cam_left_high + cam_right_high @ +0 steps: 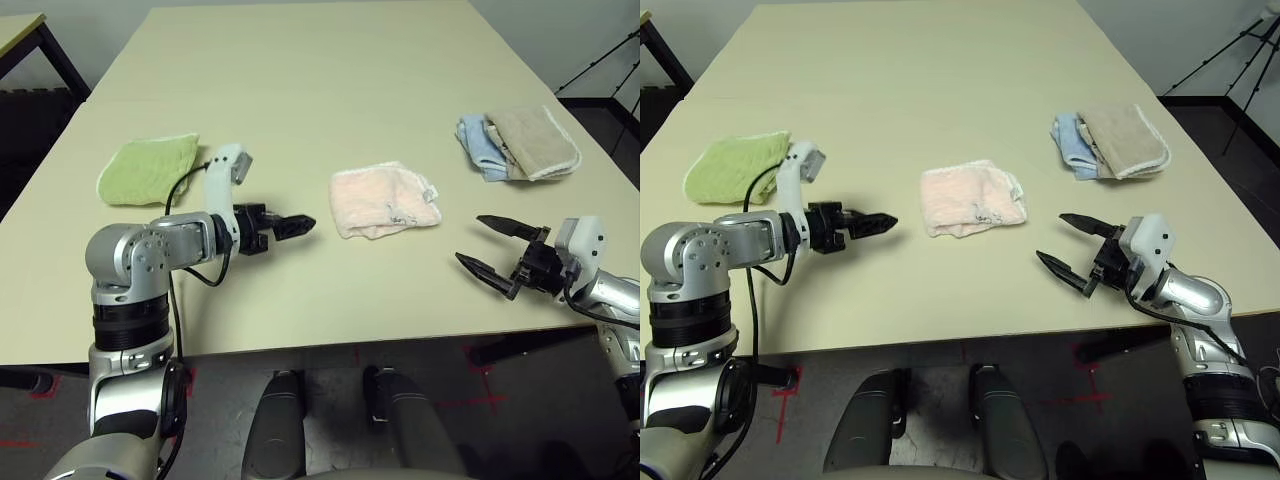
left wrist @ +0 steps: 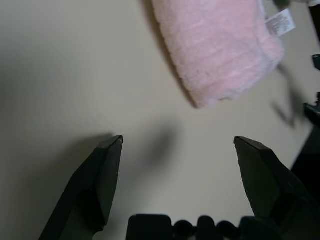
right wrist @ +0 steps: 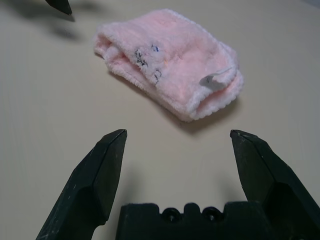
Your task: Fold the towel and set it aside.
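The towel (image 1: 384, 200) lies in a loose, lumpy fold near the middle of the surface (image 1: 300, 90), closer to the near edge than the far one, with both arms drawn back from it and touching nothing. The left claw (image 1: 290, 226) sits just off the towel's left side, released and empty, its fingers spread apart in its wrist view; the right claw (image 1: 492, 247) waits toward the near right edge, also released and empty, its two fingers gaping. The fold looks uneven, with one end bunched and a layer bulging, so a pinch on the top layer alone would likely pull the bundle open rather than lift it whole. A grab from one side only could drag it across the surface instead of carrying it. A green cloth (image 1: 148, 168) lies toward the left edge, and a blue and beige pile (image 1: 518, 142) toward the far right, so a careless sweep could nudge those. The towel carries small dark embroidered marks (image 3: 148, 61) and a white tag (image 3: 216, 79); neither can be read.
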`<state>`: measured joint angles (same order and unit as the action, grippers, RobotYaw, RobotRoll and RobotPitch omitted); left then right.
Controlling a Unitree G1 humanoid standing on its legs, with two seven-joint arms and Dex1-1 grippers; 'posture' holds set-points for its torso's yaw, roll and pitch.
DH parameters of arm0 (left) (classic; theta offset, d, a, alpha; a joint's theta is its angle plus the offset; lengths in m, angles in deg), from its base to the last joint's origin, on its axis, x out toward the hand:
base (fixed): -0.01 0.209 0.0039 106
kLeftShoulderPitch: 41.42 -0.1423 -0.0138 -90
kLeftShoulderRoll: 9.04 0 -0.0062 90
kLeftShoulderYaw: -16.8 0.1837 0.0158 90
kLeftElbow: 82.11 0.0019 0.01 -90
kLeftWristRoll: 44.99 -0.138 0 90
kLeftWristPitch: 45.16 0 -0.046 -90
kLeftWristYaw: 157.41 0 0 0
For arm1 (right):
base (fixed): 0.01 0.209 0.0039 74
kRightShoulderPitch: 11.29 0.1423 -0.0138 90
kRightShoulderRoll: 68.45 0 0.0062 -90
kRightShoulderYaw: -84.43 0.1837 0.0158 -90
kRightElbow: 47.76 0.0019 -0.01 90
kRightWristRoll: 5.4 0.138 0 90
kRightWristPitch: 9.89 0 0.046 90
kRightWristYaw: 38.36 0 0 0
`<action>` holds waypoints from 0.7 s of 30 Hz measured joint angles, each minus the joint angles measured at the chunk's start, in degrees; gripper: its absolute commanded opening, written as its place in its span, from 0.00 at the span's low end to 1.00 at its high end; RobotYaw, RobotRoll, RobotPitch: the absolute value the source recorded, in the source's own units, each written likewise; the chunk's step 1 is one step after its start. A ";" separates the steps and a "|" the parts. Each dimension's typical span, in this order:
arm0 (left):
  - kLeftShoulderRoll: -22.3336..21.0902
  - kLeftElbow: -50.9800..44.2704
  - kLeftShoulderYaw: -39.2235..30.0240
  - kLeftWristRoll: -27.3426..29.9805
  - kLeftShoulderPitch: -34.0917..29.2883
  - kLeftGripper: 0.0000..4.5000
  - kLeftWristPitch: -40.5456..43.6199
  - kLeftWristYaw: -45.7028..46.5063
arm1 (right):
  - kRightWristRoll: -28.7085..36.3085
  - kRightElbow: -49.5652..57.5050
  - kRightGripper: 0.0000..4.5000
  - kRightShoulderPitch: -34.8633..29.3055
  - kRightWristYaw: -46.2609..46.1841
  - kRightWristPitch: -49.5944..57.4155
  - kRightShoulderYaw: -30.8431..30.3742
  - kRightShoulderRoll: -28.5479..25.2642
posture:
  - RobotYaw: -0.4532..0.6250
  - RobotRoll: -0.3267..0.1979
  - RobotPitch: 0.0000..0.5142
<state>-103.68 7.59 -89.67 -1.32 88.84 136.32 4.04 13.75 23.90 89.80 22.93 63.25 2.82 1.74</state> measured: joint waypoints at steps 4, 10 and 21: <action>4.42 6.08 -2.74 3.17 4.07 1.00 0.03 6.50 | 0.33 0.35 0.99 -0.28 -0.37 0.89 0.12 -0.01 | 0.54 0.62 0.33; 10.94 10.53 -3.23 1.08 8.22 1.00 0.04 10.62 | 3.56 4.74 0.99 -0.99 -1.61 6.67 0.98 0.26 | 0.53 0.62 0.33; 10.67 13.02 -3.08 -2.50 10.19 1.00 0.02 9.26 | 6.75 11.15 0.99 -4.38 -1.82 15.88 1.43 0.07 | 0.52 0.62 0.35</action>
<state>-93.00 20.61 -92.75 -3.83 99.03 136.34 13.30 20.50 35.05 85.42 21.11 79.12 4.26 1.81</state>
